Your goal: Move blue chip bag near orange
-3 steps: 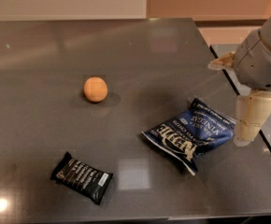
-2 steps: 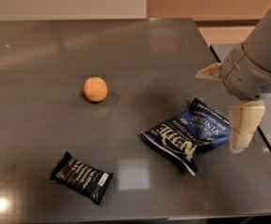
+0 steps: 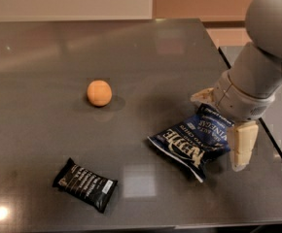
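The counter (image 3: 131, 47) is dark, smooth and polished, with soft glare and a bright light spot well left of the blue chip bag (image 3: 194, 142). The bag is crinkled, shiny film with white print. The orange (image 3: 99, 92), up-left of the bag, has a matt skin. The black packet (image 3: 85, 184), down-left of the bag, is smooth film with a dull sheen. The end effector (image 3: 218, 132) sits over the bag's right end, its spread fingers (image 3: 243, 147) look like matt cream plastic. The arm (image 3: 257, 76) above is smooth matt grey.

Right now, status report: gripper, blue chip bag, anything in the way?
Gripper open, straddling the blue chip bag's end away from the orange. Bag flat on table, its end under the gripper. Black packet off the line between them.
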Motion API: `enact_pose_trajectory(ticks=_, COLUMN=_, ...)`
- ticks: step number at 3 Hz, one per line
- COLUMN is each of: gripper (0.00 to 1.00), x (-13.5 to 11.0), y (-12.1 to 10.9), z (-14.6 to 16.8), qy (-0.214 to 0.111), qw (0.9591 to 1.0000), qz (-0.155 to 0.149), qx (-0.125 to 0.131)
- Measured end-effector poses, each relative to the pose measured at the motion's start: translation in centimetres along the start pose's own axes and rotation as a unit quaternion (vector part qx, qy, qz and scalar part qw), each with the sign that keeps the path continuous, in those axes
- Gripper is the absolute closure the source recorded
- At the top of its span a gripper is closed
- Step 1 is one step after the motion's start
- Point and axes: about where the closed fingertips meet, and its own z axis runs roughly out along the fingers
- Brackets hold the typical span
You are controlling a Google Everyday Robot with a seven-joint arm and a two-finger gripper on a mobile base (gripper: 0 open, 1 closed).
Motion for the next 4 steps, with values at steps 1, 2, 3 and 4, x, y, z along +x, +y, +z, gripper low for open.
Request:
enact_pose_trajectory(ticks=1, gripper=0.0, x=0.5, y=-0.2, z=2.5, qy=0.012, qw=0.9998, qz=-0.005, qx=-0.017)
enact_pose_trajectory(ticks=2, gripper=0.0, x=0.7, y=-0.3, z=3.1, qy=0.015, qw=0.9997, qz=-0.005, qx=-0.02)
enact_pose_trajectory(ticks=3, gripper=0.19, x=0.2, y=-0.8, z=2.3, qy=0.013, qw=0.9997, qz=0.001, qx=-0.02)
enact_pose_trajectory(ticks=4, gripper=0.42, x=-0.1, y=-1.4, z=1.3, qy=0.011, qw=0.9998, qz=0.006, qx=-0.018)
